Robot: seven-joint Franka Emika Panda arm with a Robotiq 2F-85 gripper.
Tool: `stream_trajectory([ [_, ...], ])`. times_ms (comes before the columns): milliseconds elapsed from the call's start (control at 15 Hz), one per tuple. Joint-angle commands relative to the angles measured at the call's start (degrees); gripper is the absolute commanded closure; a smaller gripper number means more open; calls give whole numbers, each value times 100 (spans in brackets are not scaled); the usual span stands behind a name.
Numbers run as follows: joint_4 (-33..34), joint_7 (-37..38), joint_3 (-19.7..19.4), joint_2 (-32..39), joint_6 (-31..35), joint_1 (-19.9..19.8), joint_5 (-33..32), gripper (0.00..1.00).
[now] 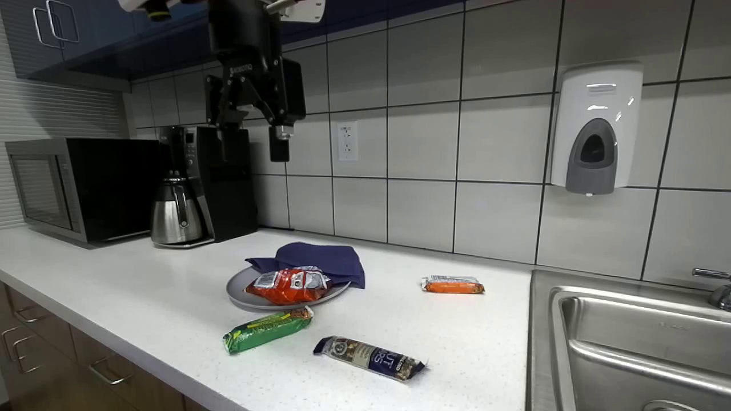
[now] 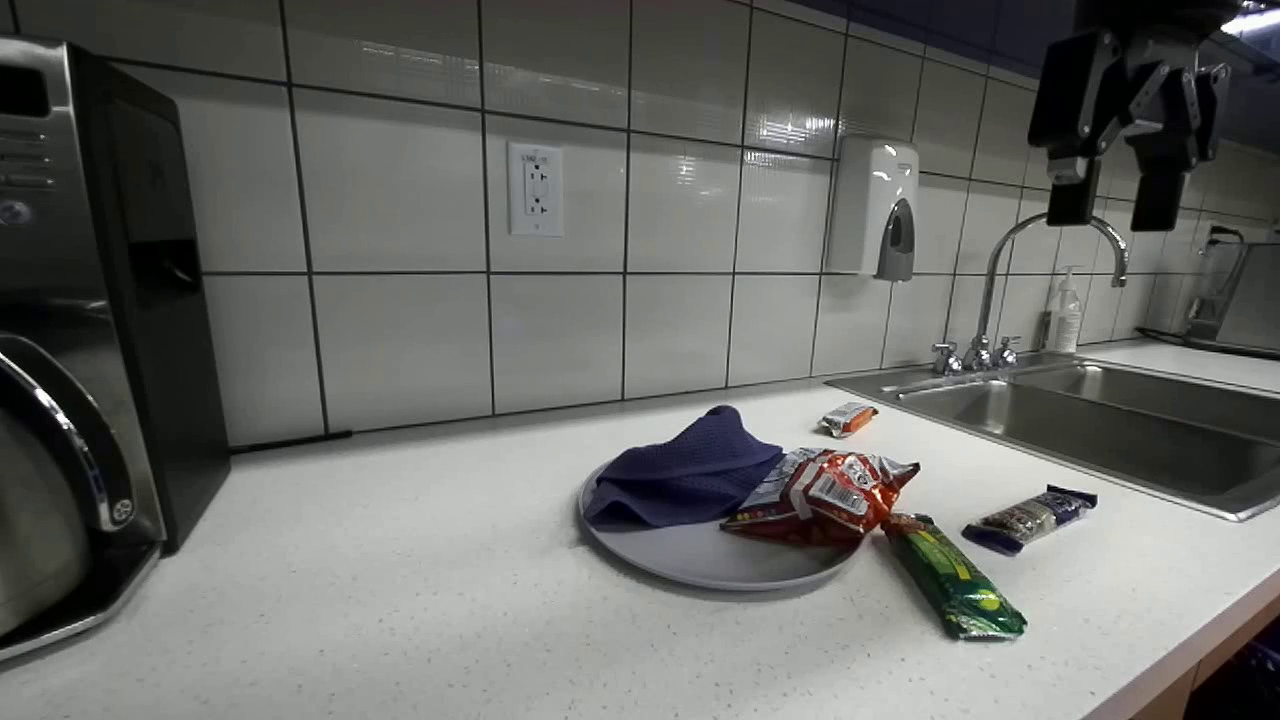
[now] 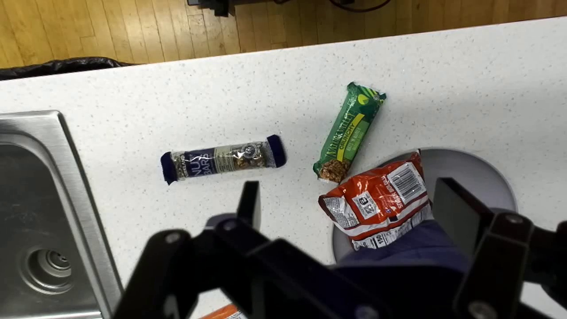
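Gripper [image 1: 254,147]: hanging high above the counter [image 1: 165,297], jaws spread well apart, nothing caught between them, nothing touched.
Bag [image 3: 385,190]: nearest below, lying on the plate [image 3: 469,173], one end poking past the rim, cloth [image 2: 690,475] right up against it.
Bag's feel: light and soft, I'd say, with slick, crinkly film; anything crisp inside could crush under a hard squeeze.
Bag's hold: a flattened end looks the kindest pinch; across the puffed middle, only a gentle one.
Green bar [image 3: 350,133]: just beside the bag, contact too close to call; likely stiff but brittle, best taken across its middle.
Nut bar [image 3: 223,160]: flat between green bar and sink [image 3: 66,177]; probably firm, slippery wrapper, long sides suit a squeeze.
Orange bar [image 1: 454,285]: well apart from the plate, near the tiled wall [image 1: 422,217]; small, presumably light.
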Motion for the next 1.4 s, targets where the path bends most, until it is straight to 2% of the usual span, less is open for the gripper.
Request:
stream_trajectory([
  [0,10,-43,78,3,-12,-92,45,0],
  [1333,-16,-33,79,-31,108,-94,46,0],
])
